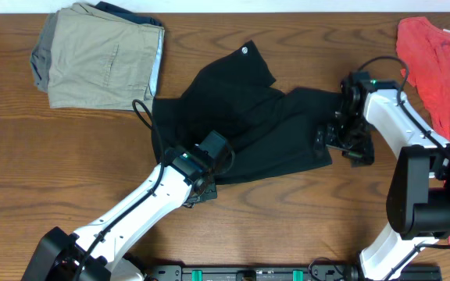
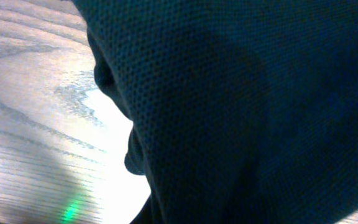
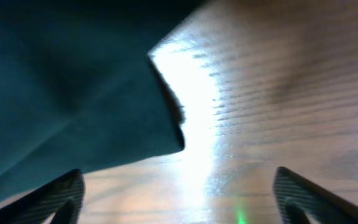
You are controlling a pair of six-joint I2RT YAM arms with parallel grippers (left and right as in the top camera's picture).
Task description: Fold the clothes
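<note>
On the table (image 1: 287, 222), crumpled black clothes (image 1: 244, 117)

One wooden table (image 1: 69, 156). Three garments for certain: one black garment (image 1: 241, 125) between the two pincers, one folded khaki garment (image 1: 100, 55) well apart from the left pincer (image 1: 201, 186), one coral-red top (image 1: 440, 62) near the right pincer (image 1: 336, 144). One blue edge (image 1: 160, 58) under the khaki; whether a fourth garment, cannot tell. One white round logo (image 1: 245, 51). Two arms, left arm (image 1: 131, 211) and right arm (image 1: 401, 117), one pincer each
</note>
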